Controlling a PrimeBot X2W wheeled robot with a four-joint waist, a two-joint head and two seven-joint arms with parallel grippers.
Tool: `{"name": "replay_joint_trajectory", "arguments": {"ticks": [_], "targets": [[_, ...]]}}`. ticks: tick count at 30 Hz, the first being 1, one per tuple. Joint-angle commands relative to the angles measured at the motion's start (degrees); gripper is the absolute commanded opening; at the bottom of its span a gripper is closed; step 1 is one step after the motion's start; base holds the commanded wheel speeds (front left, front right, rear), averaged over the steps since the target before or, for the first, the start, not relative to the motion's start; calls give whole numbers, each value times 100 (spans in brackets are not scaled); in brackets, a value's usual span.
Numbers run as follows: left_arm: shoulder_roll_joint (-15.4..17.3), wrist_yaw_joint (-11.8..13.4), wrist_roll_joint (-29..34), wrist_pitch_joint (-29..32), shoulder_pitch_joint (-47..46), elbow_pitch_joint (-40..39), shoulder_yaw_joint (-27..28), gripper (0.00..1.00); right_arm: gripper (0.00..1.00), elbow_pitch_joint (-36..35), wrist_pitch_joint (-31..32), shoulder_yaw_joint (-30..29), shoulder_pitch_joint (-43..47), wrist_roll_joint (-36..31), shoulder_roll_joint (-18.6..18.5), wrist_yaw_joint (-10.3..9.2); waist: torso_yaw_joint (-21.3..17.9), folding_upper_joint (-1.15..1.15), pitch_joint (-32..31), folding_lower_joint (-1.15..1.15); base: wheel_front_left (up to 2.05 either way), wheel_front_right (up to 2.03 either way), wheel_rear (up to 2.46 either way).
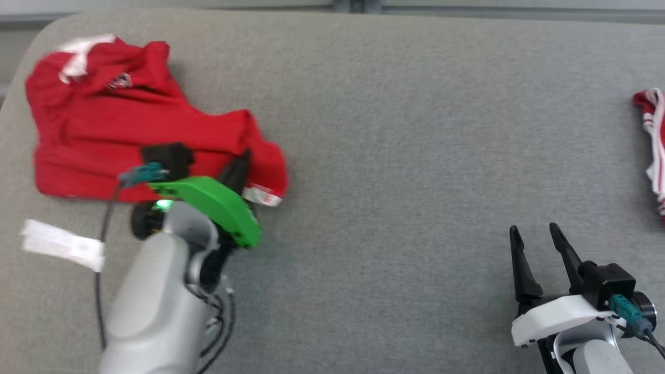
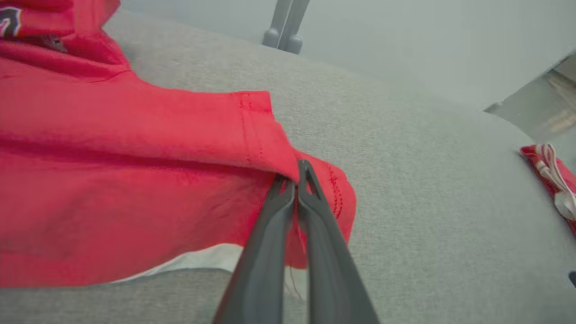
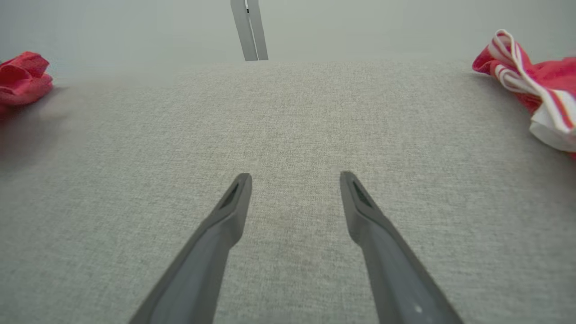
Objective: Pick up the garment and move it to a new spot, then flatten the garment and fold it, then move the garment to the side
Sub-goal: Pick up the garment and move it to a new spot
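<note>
Left hand (image 2: pixel 294 182) reaches forward, 2 fingers pressed together; right hand (image 1: pixel 534 229) rests low, fingers spread wide.

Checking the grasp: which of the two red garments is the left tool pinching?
The larger red garment; the left tool is shut on its hem. The white-striped garment lies apart.

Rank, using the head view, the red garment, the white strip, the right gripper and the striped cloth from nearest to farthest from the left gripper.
1. The red garment: the left gripper is shut on its edge.
2. The white strip: lower left of the view.
3. The right gripper: lower right, open.
4. The striped cloth: far right edge.
</note>
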Motion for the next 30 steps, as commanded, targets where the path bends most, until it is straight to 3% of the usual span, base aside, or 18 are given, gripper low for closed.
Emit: {"name": "replay_joint_trajectory", "arguments": {"ticks": [1,11,17,18,19,20,23,26,30], "targets": [[-68,-15,-1,141,128,-244,-201,0,100,32,-16,21,67,35,21,-8,-598,0,-426,0,0,0,0],[-199,41,-167,1247,505,-1235,-2301,0,100,185,-16,27,97,161,98,-8,-1994,0,-407,0,0,0,0],[-197,484,-327,1164,30,-1046,-3236,0,100,354,-17,172,21,338,106,-7,-2662,0,-273,0,0,0,0],[-197,578,-379,1040,-28,-990,-3329,9,100,385,-17,203,12,353,105,-7,-2724,0,-259,0,0,0,0],[-195,701,-451,873,-97,-895,-3447,46,100,411,-17,247,6,347,108,-7,-2780,0,-244,0,0,0,0],[-190,800,-450,747,-158,-803,-3549,100,100,435,-17,298,-3,331,109,-7,-2816,0,-233,0,0,0,0],[-193,1015,-596,277,-324,-549,-3849,100,100,427,-17,438,-78,282,104,-7,-2853,0,-211,0,0,0,0],[-197,920,-1054,-187,-310,-652,-4036,100,100,302,-17,406,-71,220,104,-7,-2681,0,-261,0,0,0,0],[-190,1045,-1381,-1019,-347,-644,-4094,100,100,70,-16,369,21,9,102,-5,-2324,0,-508,0,0,0,0]]}}
